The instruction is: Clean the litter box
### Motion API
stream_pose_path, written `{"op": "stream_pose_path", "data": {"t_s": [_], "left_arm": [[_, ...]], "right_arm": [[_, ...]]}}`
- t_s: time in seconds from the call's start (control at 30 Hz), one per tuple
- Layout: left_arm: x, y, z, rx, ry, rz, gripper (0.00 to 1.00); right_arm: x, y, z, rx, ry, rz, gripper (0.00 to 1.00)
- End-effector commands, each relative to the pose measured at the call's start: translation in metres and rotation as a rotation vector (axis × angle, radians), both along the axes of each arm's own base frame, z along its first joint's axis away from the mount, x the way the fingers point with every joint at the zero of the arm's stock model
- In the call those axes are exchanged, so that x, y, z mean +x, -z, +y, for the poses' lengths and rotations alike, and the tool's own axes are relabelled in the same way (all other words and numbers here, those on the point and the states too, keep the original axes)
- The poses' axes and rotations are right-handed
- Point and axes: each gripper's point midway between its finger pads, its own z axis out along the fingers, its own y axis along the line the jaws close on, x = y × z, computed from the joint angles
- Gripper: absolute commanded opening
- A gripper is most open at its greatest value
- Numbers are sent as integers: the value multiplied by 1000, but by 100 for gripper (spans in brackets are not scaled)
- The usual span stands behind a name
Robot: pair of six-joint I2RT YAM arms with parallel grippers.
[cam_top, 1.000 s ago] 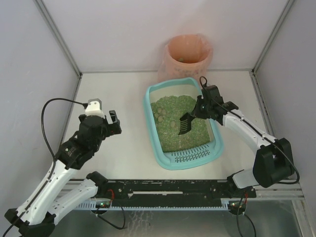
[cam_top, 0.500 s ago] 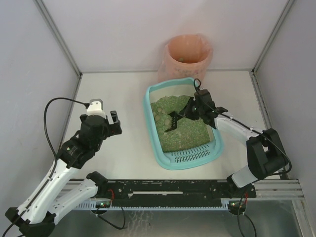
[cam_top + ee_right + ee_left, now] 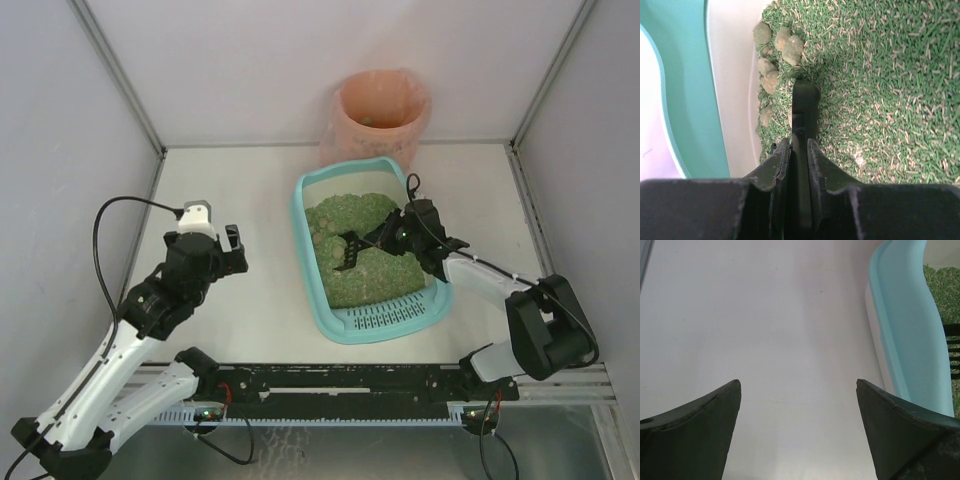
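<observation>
Nearest me, the left arm (image 3: 150, 305) hangs over the bare grey tabletop (image 3: 250, 190), its jaws spread wide and holding nothing, near the tray's left rim; it has hardly shifted over the last second. Past it, mid-tabletop, sits the large light-teal plastic litter box (image 3: 312, 300), with its slotted grate end toward the arms and filled with green granular litter (image 3: 375, 275). The right arm (image 3: 485, 275) reaches in over the right rim, its jaws clamped tight on the handle of the small black slotted scoop (image 3: 349, 250). A second ago that scoop hung over the right-middle of the litter. Since then it has swung across and dropped, and its head now seems to dig into the litter near the left wall, right beside a row of grey-brown clumps (image 3: 782, 42). I take this as the scooping stroke beginning: no clump is lifted yet, so the cleaning is underway, not done. Farthest off, by the back wall, the round bin lined with a pink bag (image 3: 380, 110) stands just behind the tray.
</observation>
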Motion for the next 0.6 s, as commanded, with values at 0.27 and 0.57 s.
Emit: {"op": "stream_pose_path", "data": {"t_s": [0.27,0.57], "left_arm": [[1,6,0,-12,-5,-7,99],[-1,0,0,-42,-2,-36,99]], "right_arm": [[-6,-86,-23,198,145,-221,0],[-23,-99,-57,253,221,-268,0]]}}
